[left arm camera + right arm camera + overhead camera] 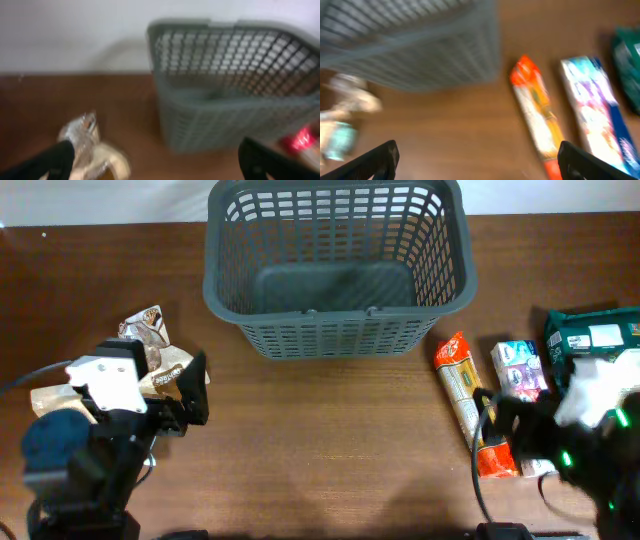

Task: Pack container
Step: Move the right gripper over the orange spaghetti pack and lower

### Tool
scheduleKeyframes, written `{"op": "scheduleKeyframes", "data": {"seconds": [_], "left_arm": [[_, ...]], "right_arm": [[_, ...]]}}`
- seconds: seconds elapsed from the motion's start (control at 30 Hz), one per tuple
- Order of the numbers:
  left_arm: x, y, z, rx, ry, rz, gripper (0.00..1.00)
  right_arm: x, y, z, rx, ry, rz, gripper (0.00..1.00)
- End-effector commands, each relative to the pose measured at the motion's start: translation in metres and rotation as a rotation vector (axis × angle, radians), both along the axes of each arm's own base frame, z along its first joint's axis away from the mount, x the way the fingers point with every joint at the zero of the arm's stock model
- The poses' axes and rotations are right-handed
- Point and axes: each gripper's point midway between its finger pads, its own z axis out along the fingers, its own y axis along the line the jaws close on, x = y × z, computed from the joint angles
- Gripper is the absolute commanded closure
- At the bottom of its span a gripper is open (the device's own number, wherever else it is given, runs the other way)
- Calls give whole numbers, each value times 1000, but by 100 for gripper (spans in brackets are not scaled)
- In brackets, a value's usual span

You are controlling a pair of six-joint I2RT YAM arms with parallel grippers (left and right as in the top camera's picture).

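Overhead: the container (335, 335) stands upright at the far middle of the bench (320, 470), mouth up, base bare, so by my read packing has not started; the left pincer (192, 395) is raised on the left, just beside the crinkly beige packets (150, 350), jaws spread and empty; the right pincer (492, 425) hangs over the near end of the orange packet (462, 395), which lies beside a white-purple packet (520, 370) and a green packet (590, 340); goods flank the container on both sides, probably so each arm feeds from its own side. Left wrist, blurred: the container fills the upper right, the beige packets lie low by the left finger; fingers (55, 160) are wide apart, released, nothing between them. Right wrist, blurred: the fingers (590, 160) sit at the two lower corners, released and empty; the orange packet runs lengthwise toward the right finger, a container corner at top left; this arm looks to be lining up on the orange packet; it is long and narrow, so a grip across its width seems called for.
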Motion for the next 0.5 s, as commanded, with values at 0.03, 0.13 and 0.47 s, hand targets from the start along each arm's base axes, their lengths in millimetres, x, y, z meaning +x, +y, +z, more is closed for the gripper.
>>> {"op": "scheduleKeyframes", "data": {"seconds": [0.03, 0.13, 0.47], "left_arm": [[4, 20, -29, 121, 102, 67, 1], [7, 22, -43, 138, 136, 69, 1], [25, 30, -78, 205, 208, 73, 1]], "right_arm": [[19, -24, -36, -168, 186, -9, 1], [32, -25, -66, -204, 327, 52, 1], [96, -16, -132, -259, 449, 309, 1]]}}
